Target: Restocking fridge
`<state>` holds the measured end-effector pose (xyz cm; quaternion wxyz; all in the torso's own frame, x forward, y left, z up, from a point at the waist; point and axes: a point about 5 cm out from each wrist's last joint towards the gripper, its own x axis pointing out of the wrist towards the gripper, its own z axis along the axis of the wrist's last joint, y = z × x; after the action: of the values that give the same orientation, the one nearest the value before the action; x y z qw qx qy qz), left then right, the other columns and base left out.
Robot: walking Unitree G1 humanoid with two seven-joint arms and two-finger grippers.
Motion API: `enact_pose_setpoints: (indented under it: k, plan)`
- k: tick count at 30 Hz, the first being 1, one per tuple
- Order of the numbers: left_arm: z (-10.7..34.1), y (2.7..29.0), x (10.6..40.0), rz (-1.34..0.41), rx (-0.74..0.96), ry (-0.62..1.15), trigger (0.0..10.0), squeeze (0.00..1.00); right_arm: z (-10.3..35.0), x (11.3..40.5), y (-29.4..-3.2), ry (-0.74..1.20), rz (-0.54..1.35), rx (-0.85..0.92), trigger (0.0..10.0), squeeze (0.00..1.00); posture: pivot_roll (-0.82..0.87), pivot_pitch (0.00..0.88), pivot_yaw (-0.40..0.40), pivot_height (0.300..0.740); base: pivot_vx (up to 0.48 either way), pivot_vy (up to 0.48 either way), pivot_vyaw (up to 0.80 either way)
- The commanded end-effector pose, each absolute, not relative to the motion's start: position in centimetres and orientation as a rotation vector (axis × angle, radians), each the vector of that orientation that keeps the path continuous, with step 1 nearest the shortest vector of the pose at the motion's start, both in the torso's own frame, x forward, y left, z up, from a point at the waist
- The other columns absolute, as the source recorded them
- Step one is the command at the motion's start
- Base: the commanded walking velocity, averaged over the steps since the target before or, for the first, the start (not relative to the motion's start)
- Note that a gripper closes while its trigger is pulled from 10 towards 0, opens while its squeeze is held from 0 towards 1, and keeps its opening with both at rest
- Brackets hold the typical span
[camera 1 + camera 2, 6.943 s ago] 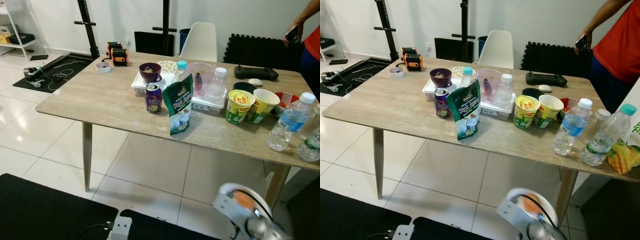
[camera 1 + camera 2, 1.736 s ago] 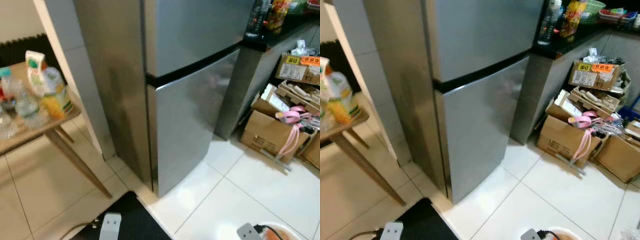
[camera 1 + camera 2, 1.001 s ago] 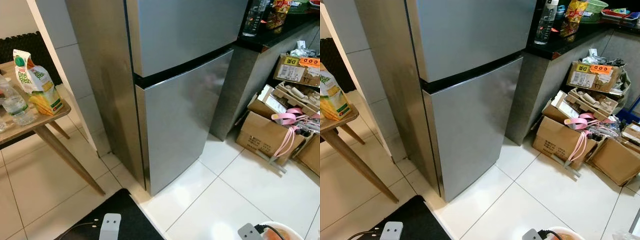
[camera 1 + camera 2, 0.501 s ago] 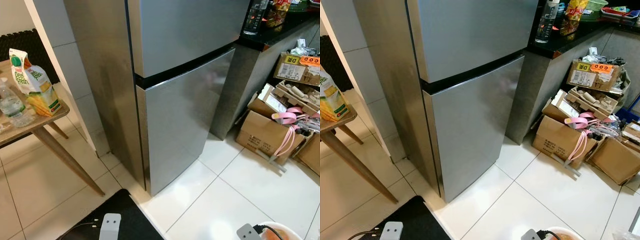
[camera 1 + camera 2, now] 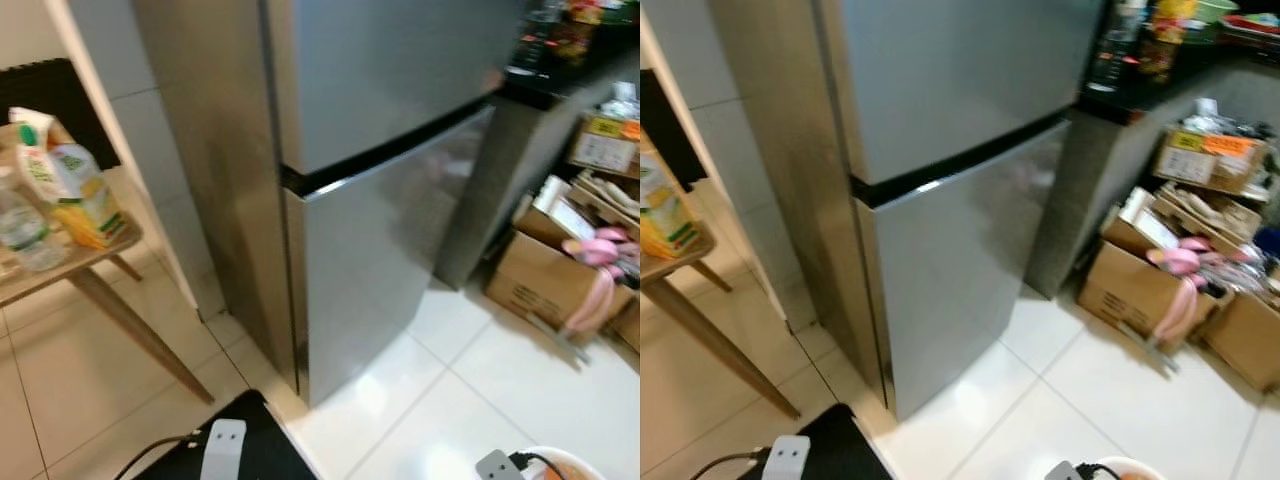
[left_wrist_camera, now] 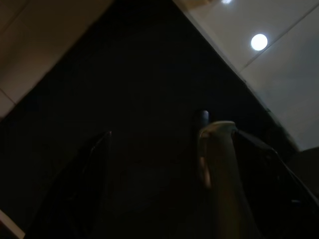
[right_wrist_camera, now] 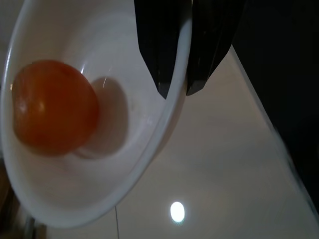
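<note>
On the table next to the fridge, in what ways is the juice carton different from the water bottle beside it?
The juice carton is opaque and printed in green and yellow; the water bottle is clear. The juice carton rises higher than the water bottle. The juice carton stands nearer the fridge, with the water bottle on its far side. Both stand upright near the corner of the wooden table.

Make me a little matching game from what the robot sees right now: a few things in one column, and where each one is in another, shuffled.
Things:
1. orange
2. juice carton
3. cardboard boxes
4. fridge

Places:
A. on the floor, by the dark counter
B. on the wooden table's corner
C. straight ahead, both doors shut
D. in the white bowl that the right pincer grips by the rim

Pairs: 1-D, 2-B, 3-A, 4-C
</note>
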<state>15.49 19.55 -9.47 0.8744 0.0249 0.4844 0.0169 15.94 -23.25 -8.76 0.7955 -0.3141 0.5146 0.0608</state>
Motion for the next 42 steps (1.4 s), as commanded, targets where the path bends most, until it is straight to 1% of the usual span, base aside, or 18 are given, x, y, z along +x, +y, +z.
enact_pose_setpoints:
  k: [1, 7, 21, 30, 40, 42]
  plan:
    - [-9.5, 19.2, 15.7, 0.024, 0.05, 1.007, 10.0, 0.0, -8.9, 15.0, -24.2, 1.138, 0.108, -0.687, 10.0, 0.0, -0.12, 0.0, -0.018, 0.74, 0.27, 0.0, 0.0]
    - [-9.5, 19.0, 15.7, 0.023, 0.016, 1.004, 10.0, 0.0, -8.9, 15.0, -24.2, 1.139, 0.108, -0.686, 10.0, 0.0, -0.12, 0.0, -0.018, 0.74, 0.131, 0.0, 0.0]
    - [-9.5, 18.9, 15.6, 0.012, 0.024, 1.009, 10.0, 0.0, -8.9, 14.9, -24.2, 1.14, 0.113, -0.688, 10.0, 0.0, -0.12, 0.0, -0.018, 0.74, 0.0, -0.449, 0.0]
    - [-9.3, 19.6, 15.8, 0.068, 0.008, 0.995, 10.0, 0.0, -8.9, 15.0, -24.2, 1.139, 0.118, -0.691, 10.0, 0.0, -0.12, 0.0, -0.018, 0.74, 0.0, 0.0, 0.0]
    - [-8.9, 21.8, 16.0, 0.182, -0.038, 0.961, 10.0, 0.0, -8.9, 15.0, -24.1, 1.14, 0.122, -0.685, 10.0, 0.0, -0.12, 0.0, -0.013, 0.74, 0.0, 0.0, 0.0]
    - [-8.8, 21.9, 16.0, 0.175, -0.022, 0.964, 10.0, 0.0, -9.0, 15.0, -24.1, 1.141, 0.123, -0.684, 10.0, 0.0, -0.11, 0.0, -0.013, 0.74, 0.0, -0.48, 0.0]
